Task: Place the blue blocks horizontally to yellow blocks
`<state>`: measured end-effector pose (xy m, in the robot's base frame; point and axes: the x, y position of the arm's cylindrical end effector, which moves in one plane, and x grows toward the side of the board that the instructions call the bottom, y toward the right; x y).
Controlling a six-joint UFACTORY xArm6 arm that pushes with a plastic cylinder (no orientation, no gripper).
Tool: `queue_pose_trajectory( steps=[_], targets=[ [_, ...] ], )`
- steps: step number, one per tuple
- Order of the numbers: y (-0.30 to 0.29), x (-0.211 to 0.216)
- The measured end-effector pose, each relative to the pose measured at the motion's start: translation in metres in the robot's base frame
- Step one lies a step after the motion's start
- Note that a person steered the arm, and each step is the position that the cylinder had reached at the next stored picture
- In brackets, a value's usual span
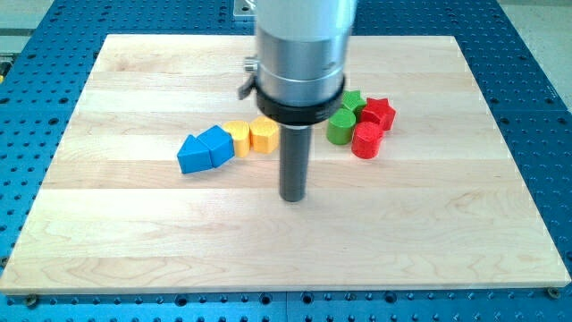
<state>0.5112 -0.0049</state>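
Two blue blocks lie side by side left of centre: a blue triangular block (pixel 189 155) and a blue pentagon-like block (pixel 215 145) to its right. Touching them on the right are two yellow blocks, one (pixel 238 138) beside the blue pentagon-like block and one (pixel 263 135) further right. The four form a row rising slightly to the view's right. My tip (pixel 293 198) stands on the board below and right of the yellow blocks, apart from them.
Right of the rod are a green cylinder (pixel 340 128), a green star (pixel 352 101), a red star (pixel 379 113) and a red cylinder (pixel 367 140), clustered together. The wooden board (pixel 134 241) sits on a blue perforated table (pixel 536 89).
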Motion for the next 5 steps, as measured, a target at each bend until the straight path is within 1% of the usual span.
queue_pose_trajectory(
  steps=[2,3,4,5],
  targets=[
    [-0.086,0.000],
    [-0.108,-0.002],
    [-0.108,-0.007],
    [-0.092,-0.007]
  ],
)
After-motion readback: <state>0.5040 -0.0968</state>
